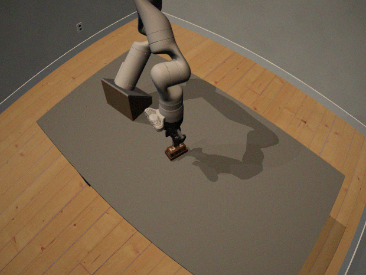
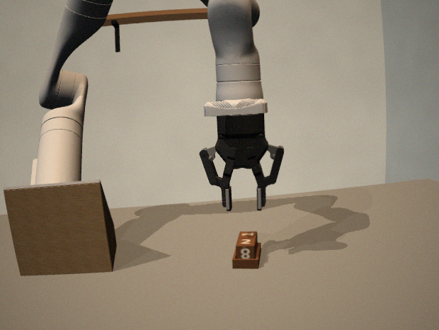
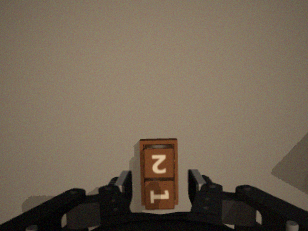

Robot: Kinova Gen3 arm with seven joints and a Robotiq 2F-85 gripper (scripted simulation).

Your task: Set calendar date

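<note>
Our arm [image 1: 165, 74] rises from its pedestal [image 1: 124, 101], folds over at the elbow and drops its last links straight down, wrist vertical. Our claw [image 2: 243, 202] points downward and hangs above the tray [image 2: 246, 263], well clear of it, with air between the fingertips [image 2: 227, 200] and the cubes. The fingers stand about half apart, parallel and upright, with nothing between them. In the wrist view the two pads [image 3: 196, 180] flank the tray on either side.
</note>
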